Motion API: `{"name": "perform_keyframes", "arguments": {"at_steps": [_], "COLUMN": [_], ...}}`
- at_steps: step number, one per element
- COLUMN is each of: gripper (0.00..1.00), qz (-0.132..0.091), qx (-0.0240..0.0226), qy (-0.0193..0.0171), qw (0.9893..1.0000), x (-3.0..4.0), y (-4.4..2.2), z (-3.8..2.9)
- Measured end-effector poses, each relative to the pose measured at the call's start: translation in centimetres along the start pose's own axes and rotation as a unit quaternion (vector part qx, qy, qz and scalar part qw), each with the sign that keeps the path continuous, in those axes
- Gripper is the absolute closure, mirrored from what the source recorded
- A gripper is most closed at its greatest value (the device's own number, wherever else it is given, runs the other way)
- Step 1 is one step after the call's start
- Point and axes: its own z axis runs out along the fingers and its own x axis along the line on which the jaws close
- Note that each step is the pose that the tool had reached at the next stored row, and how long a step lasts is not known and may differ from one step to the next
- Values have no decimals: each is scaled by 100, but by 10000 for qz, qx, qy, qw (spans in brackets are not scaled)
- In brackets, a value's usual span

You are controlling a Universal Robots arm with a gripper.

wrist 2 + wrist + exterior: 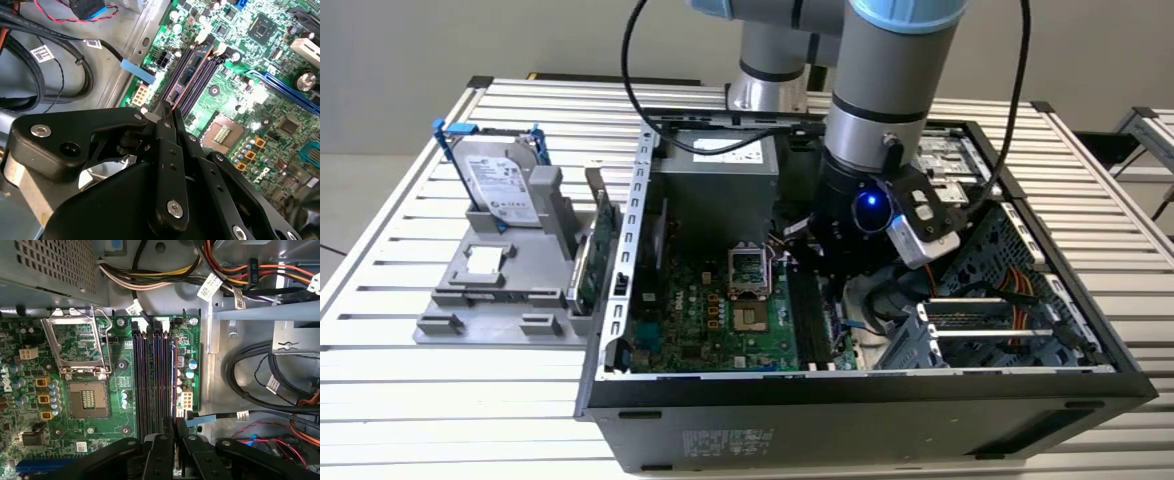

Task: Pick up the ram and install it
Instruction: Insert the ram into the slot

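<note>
The install step was in hand: the hand [167, 112] had its fingers pinched nearly together on the ram [192, 70], which stood on edge in the slots [155, 385] at the board's [90, 405] 3 o'clock side, seemingly not yet latched. Finishing would call for a straight, even press down. The arm [887, 90] hung near-vertical inside the open case [854, 400] on the counter [400, 360].

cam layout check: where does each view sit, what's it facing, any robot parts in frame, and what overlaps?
Exterior view: off the arm, above the table, looking down into the open PC case; arm in frame.
First wrist view: on the arm, facing the motherboard and RAM slots; gripper in frame.
Second wrist view: on the arm, oblique across the gripper toward the RAM slots.
Shared: motherboard and RAM slots.
</note>
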Motion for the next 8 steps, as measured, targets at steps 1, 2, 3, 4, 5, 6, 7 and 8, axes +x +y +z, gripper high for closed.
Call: {"name": "perform_keyframes", "arguments": {"at_steps": [1, 2, 3, 4, 5, 6, 7, 8], "gripper": [100, 100, 100, 100, 100, 100, 100, 100], "qz": [0, 0, 0, 0, 0, 0, -4, -16], "qx": [0, 0, -1, -1, 0, -1, 0, -1], "qy": [0, 0, 0, 0, 0, 0, -1, -3], "qw": [10000, 10000, 10000, 10000, 10000, 10000, 10000, 10000], "x": [1, 1, 2, 2, 3, 3, 5, 10], "y": [3, 5, 8, 10, 13, 16, 19, 21], "z": [18, 37, 54, 73, 90, 109, 127, 144]}}
